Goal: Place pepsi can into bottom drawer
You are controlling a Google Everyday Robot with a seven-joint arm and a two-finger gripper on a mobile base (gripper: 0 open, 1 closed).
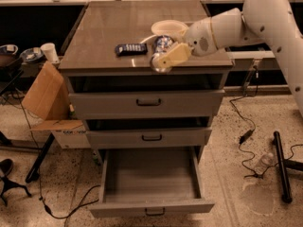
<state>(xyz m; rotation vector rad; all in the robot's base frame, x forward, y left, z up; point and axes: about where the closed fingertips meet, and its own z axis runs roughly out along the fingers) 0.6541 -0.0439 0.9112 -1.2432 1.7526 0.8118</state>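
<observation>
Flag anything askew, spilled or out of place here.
The small blue metal pepsi can lies tilted in the gripper over the front edge of the cabinet top. On the floor at right, a pale stain-like patch spreads beside a fallen clear bottle.

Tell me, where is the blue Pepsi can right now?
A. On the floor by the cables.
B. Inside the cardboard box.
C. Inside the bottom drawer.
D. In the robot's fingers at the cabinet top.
D: the gripper is over the front edge of the cabinet top, its fingers closed on the pepsi can; the bottom drawer is open below.
</observation>
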